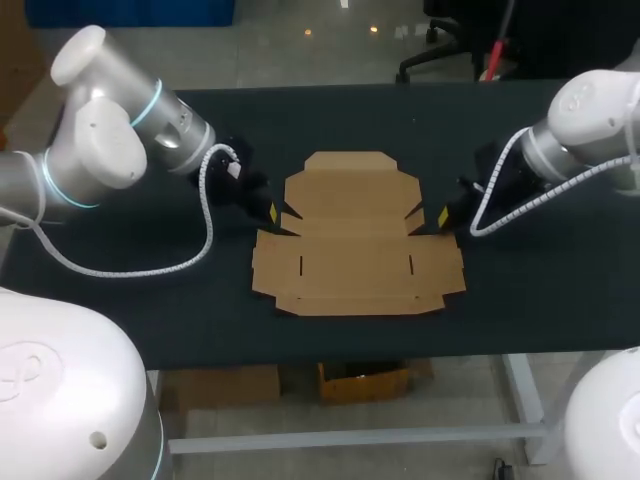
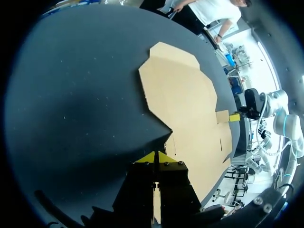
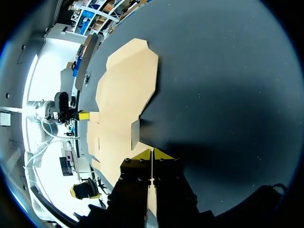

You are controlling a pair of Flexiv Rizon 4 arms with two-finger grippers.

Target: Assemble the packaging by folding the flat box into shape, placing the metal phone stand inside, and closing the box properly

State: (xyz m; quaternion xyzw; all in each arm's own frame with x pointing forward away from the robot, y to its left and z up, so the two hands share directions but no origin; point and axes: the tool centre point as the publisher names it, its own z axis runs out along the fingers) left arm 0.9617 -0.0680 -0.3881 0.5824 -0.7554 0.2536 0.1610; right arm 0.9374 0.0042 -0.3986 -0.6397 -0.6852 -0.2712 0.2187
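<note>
The flat brown cardboard box [image 1: 352, 238] lies unfolded in the middle of the dark table. My left gripper [image 1: 272, 213] sits low at the notch on the box's left edge, fingers shut with nothing between them. My right gripper [image 1: 443, 217] sits at the matching notch on the right edge, also shut and empty. In the left wrist view the shut gripper [image 2: 156, 157] almost touches the cardboard [image 2: 185, 104], with my other gripper [image 2: 234, 116] across the sheet. In the right wrist view the shut gripper [image 3: 152, 154] is beside a small, slightly raised flap [image 3: 135, 134]. No phone stand is visible.
The black table top [image 1: 150, 300] stretches bare to the left, right and front of the box. Both arms come in low from the sides, their white cables [image 1: 205, 245] hanging close to the surface.
</note>
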